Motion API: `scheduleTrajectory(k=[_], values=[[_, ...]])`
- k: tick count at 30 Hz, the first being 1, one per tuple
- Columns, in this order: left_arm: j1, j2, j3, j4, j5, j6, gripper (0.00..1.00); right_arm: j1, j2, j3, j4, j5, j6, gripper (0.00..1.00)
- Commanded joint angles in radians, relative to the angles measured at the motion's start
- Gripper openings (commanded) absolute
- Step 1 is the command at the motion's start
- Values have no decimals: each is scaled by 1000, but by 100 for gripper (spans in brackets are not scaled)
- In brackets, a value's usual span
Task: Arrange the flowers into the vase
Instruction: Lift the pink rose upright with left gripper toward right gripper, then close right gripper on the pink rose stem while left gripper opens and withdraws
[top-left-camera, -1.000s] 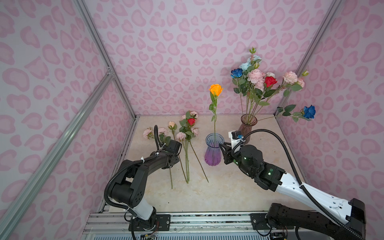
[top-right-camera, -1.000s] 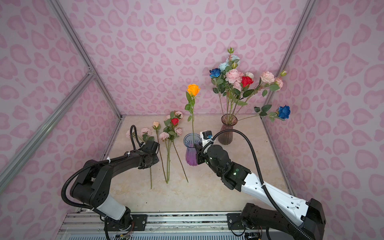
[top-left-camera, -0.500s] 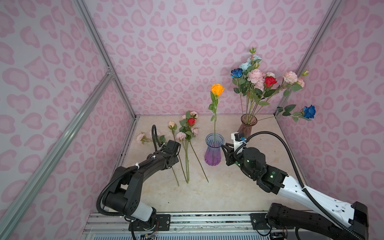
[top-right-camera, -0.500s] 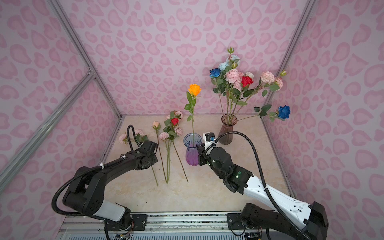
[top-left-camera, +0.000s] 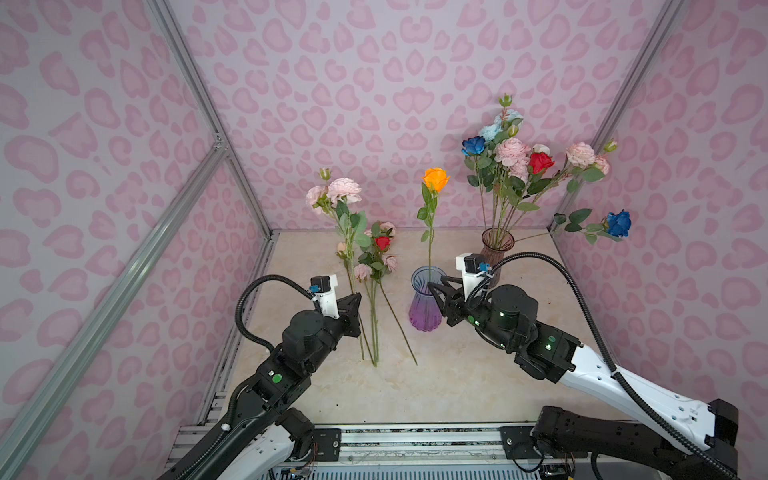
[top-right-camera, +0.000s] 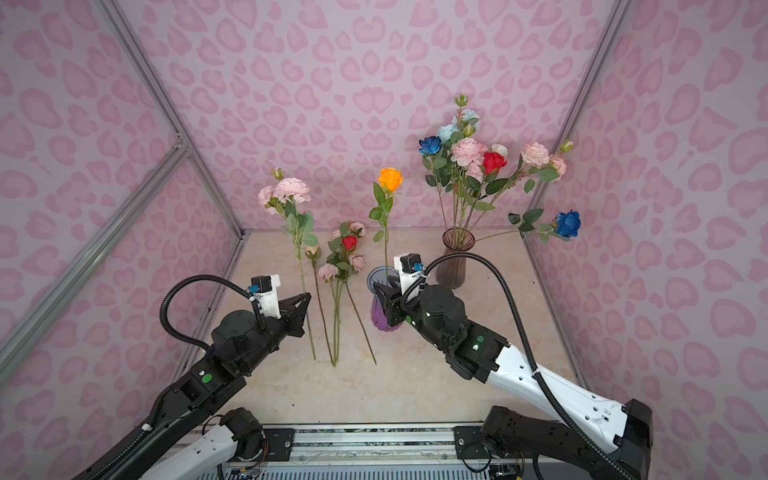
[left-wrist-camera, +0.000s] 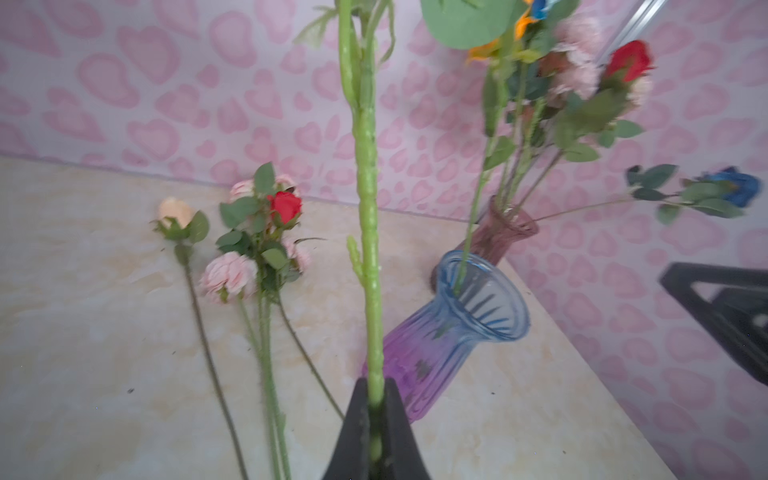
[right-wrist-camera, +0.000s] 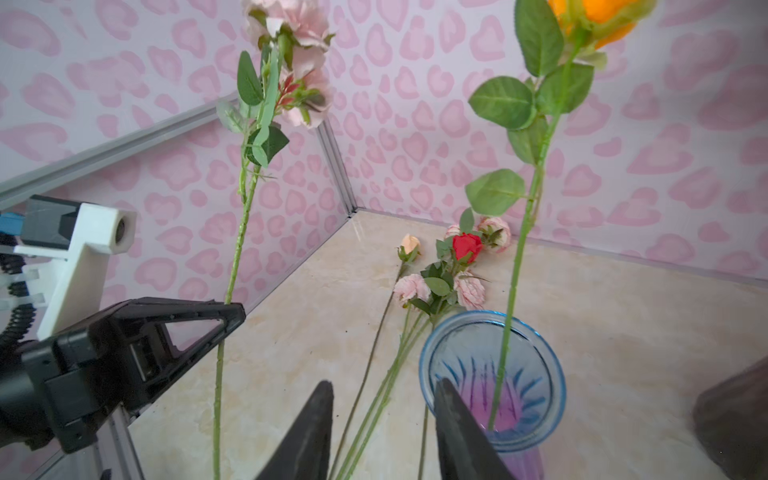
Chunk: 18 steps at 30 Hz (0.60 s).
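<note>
You had two arms, two vases and three groups of flowers in view. At far left, your left gripper (top-right-camera: 306, 297) had its jaws pressed together on the green stem of one pink sprig (top-left-camera: 343, 189). It held the sprig upright, with two open pink heads and a bud on top and the stem's lower end hanging below the fingers. Next came the loose flowers (left-wrist-camera: 266, 249), lying flat on the table (top-left-camera: 457, 386) between that gripper and the vase (top-left-camera: 424, 316). They showed one peach bud, one red rose and at least three small pink heads, on three or four stems that I could not separate. The vase, blue at the rim and purple below, stood upright mid-table with one orange rose (top-left-camera: 435, 178) already standing in its mouth. Just beside it on the right, your right gripper (right-wrist-camera: 384, 386) hung with jaws spread and nothing between them. I could not tell whether a finger touched the rim. Behind it at the back, a brown vase (top-left-camera: 497, 245) held a crowded bunch (top-left-camera: 513, 151) of one red, one dark blue and one white head, plus pale blue and several pink. One more blue rose (top-left-camera: 618, 223) drooped out to the far right.
</note>
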Motion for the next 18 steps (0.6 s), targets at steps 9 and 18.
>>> scheduleTrajectory(k=[9, 18], values=[[-127, 53, 42, 197, 145, 159, 3, 18, 129, 103, 162, -281, 140, 49], [-181, 83, 64, 188, 118, 180, 3, 35, 194, 144, 201, -292, 178, 45]])
